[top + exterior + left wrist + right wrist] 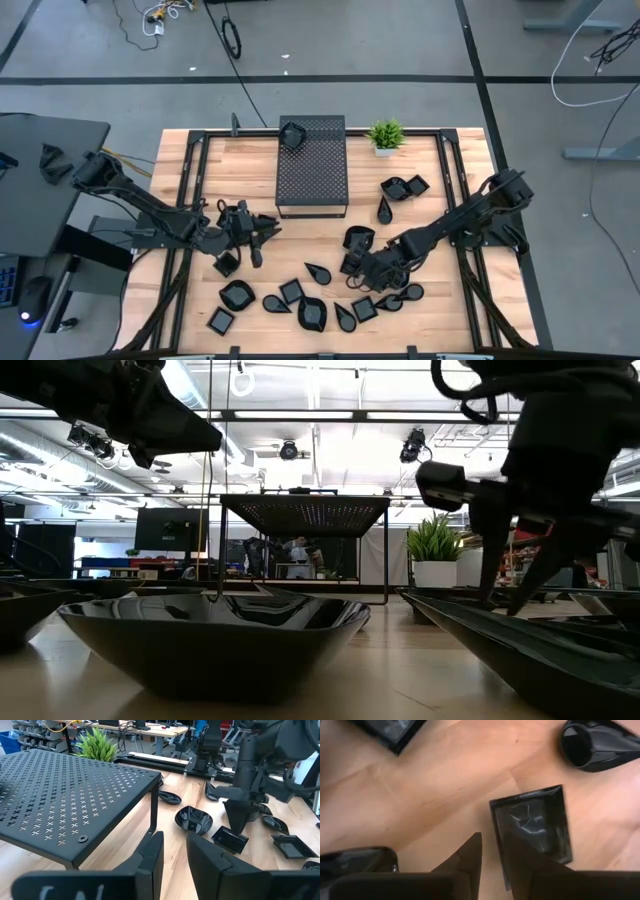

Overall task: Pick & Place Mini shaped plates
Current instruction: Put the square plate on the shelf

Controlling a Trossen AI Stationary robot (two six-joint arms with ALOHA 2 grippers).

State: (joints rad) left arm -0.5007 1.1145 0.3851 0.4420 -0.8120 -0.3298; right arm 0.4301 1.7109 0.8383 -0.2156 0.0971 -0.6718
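Several glossy black mini shaped plates lie scattered on the wooden table [200, 160], most near its front edge [300, 300]. My right gripper [495, 842] points steeply down over a square plate [535, 827], open, one finger outside the plate's rim and one over its inside; in the high view it is right of centre [358, 272]. My left gripper [174, 842] hangs open and holds nothing, near the front left corner of the black perforated box [311, 165]. One plate [292, 135] sits on the box's top. My right gripper stands astride one straight side of the square plate's rim [497, 852], coming from above; the plate lies flat on the table. Whether either finger touches the rim, I cannot tell.
A teardrop plate [592, 745] and another square plate [390, 732] lie close around the right gripper. A small green plant [385, 135] stands at the far edge right of the box. More plates [400, 187] lie right of the box. Black rails [455, 200] run along the table's sides.
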